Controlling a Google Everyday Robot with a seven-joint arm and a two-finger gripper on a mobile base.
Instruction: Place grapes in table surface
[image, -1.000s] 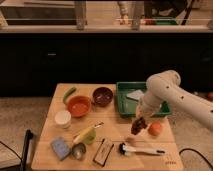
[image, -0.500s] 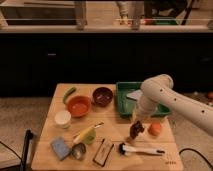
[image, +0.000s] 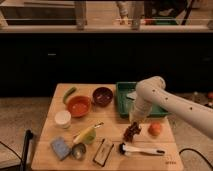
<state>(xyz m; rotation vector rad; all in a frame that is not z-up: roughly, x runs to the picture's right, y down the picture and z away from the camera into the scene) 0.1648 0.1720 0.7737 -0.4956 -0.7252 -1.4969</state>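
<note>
The grapes (image: 131, 133), a dark reddish-purple cluster, hang at the tip of my gripper (image: 133, 128), right at the table surface (image: 112, 125) or just above it; I cannot tell if they touch. The gripper is opening over the grapes. It points down from the white arm (image: 150, 92), which reaches in from the right. The spot is at the table's right front, just left of the round orange fruit (image: 155, 129) and in front of the green tray (image: 123, 97).
A white brush (image: 141, 149) lies just in front of the grapes. A maroon bowl (image: 103, 95), an orange bowl (image: 79, 105), a green pepper (image: 69, 94), a white cup (image: 62, 118), a yellow-green fruit (image: 86, 134), a blue sponge (image: 60, 147), a metal cup (image: 78, 151) and a packet (image: 104, 151) fill the left half.
The arm has swung a little to the left and lowered, carrying the grapes with it down toward the table beside the orange fruit.
</note>
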